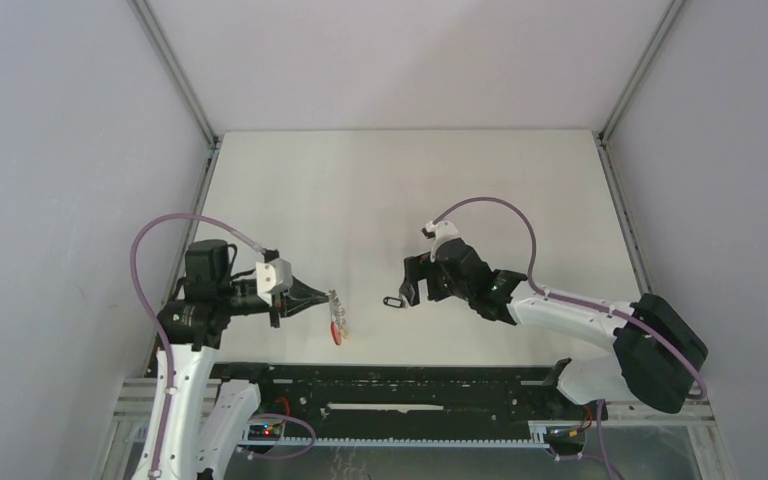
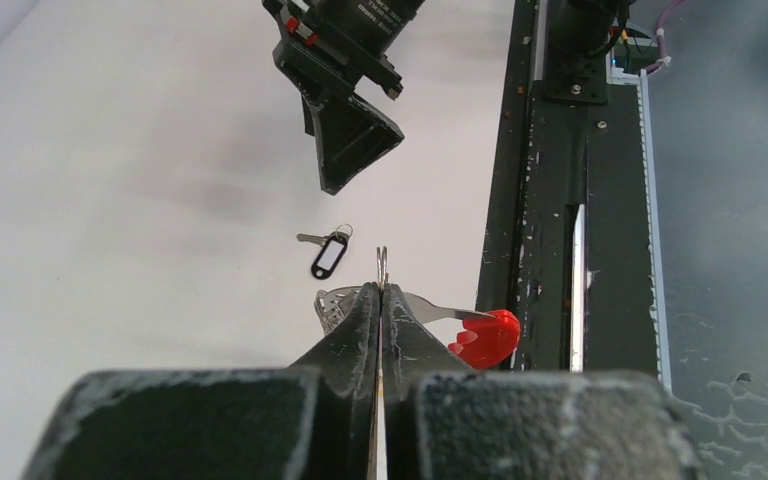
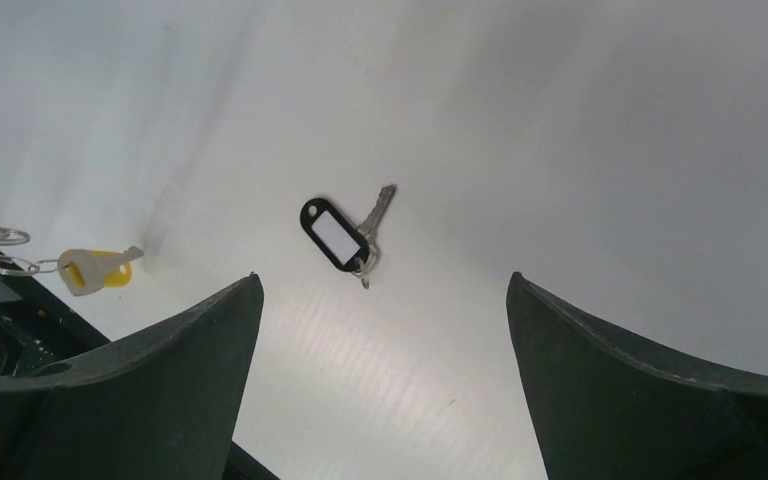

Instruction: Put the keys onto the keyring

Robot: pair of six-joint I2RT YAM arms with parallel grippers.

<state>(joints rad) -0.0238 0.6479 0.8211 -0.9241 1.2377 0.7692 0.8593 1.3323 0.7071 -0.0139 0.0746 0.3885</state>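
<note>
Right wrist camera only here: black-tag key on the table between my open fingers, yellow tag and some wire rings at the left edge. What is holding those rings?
Observer: The left gripper, shut on the wire rings of the keyring.
Operator: Where is the red band? I can't see it.
Observer: The red band sticks out from the rings toward the black rail at the near edge of the table.
Operator: Is the black-tag key clear of the left arm?
Observer: Yes. From above, the black-tag key lies on the table between the two grippers, apart from the keyring, close to the right gripper.
</note>
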